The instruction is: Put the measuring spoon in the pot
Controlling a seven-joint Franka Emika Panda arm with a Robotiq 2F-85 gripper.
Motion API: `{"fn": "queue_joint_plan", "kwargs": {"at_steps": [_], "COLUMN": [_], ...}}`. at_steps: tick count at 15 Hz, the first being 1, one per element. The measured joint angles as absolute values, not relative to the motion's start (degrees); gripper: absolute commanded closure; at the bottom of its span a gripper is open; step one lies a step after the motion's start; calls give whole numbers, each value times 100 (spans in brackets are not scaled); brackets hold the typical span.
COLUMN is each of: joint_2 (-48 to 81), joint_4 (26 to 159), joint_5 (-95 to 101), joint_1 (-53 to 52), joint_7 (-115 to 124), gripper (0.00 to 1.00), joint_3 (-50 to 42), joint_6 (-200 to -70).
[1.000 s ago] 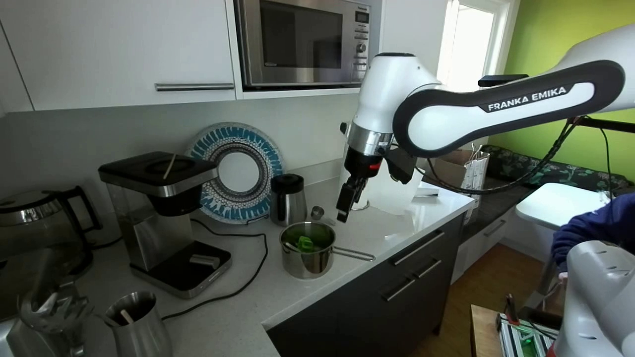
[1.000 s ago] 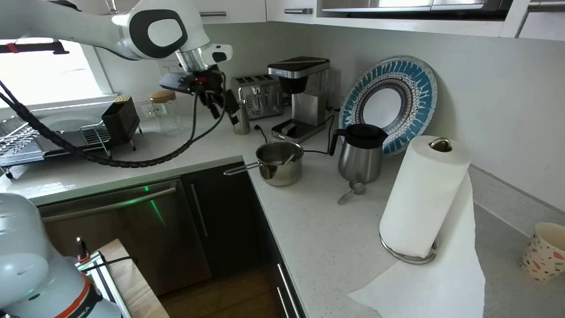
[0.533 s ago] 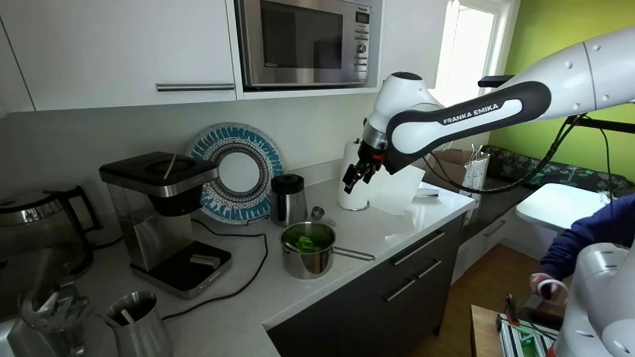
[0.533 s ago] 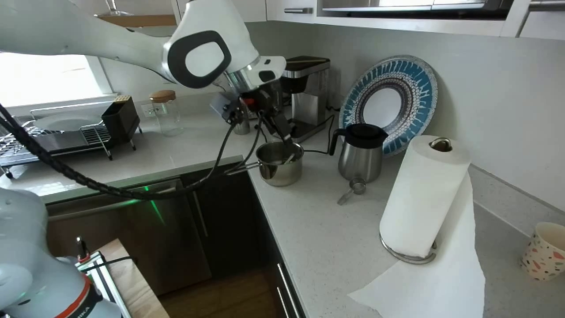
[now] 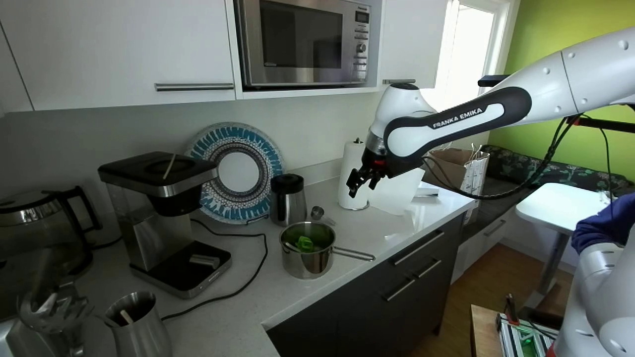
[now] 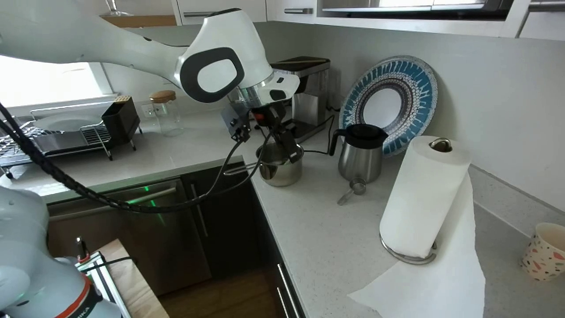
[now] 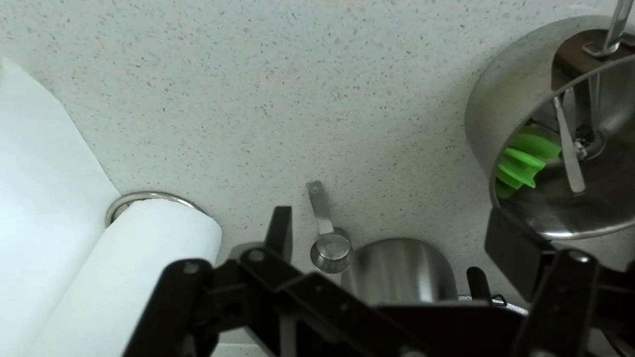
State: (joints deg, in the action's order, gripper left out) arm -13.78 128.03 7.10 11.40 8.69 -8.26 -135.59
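Hovering with fingers (image 7: 281, 234) spread wide, gripping nothing. In the wrist view, facing a measuring spoon (image 7: 325, 226) at six o'clock on the worktop (image 7: 248, 99), just beside a steel jug (image 7: 404, 275), and, further out, a pot (image 7: 516, 82) near three.

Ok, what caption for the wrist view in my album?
Open gripper, with the spoon lying between paper roll and pot.

Pot (image 7: 506, 94) to one side of gripper (image 7: 391, 225), cut off in wrist view, steel jug (image 7: 403, 271) partly hidden behind gripper
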Motion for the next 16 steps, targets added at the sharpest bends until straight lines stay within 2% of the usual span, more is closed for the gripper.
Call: {"fn": "queue_joint_plan", "kwargs": {"at_steps": [4, 8, 16], "joint_2": [-903, 253, 2505], "joint_4": [12527, 11816, 10136], "joint_5": [28, -1069, -1711], "joint_1": [1144, 1253, 1741], "joint_7": [74, -949, -912], "gripper": [0, 0, 0], "joint_3": [-1254, -1684, -1439], "joint_6": [-14101, -14523, -14492]}}
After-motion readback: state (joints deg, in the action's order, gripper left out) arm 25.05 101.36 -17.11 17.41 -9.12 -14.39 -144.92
